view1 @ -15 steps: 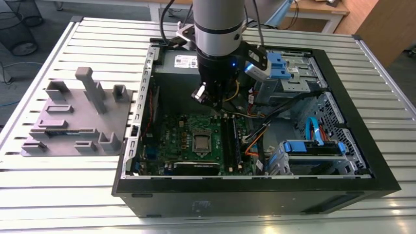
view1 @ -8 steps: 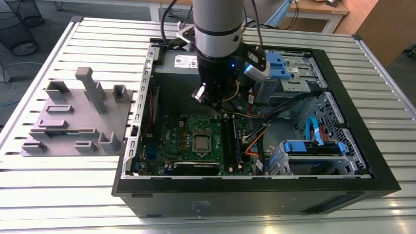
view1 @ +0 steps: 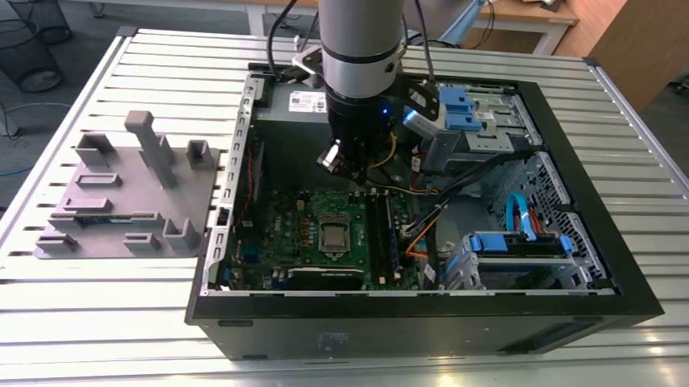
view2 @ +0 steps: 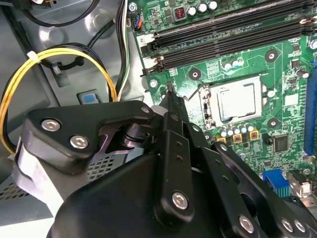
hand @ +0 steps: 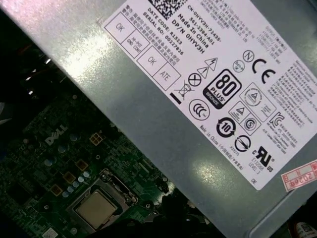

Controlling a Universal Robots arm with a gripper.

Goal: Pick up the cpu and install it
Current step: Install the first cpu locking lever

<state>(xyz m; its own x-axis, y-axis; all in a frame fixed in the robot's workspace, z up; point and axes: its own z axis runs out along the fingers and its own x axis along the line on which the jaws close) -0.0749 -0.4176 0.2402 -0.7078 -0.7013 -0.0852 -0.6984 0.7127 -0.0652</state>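
Tool (view2: 171,96) hangs above socketed cpu (view2: 237,101).

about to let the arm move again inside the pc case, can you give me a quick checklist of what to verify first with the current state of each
1. Chip position: the cpu lies in the socket on the green board, its silver top facing up. Ok.
2. Chip fully seated and flat: cannot tell.
3. Gripper load: the gripper carries nothing and hangs beside the socket, above the board. Ok.
4. Fingers: closed together to a thin tip. Ok.
5. Cables: the yellow cable loop lies close beside the gripper; contact cannot be told.
6. Memory slots: apart from the gripper tip. Ok.
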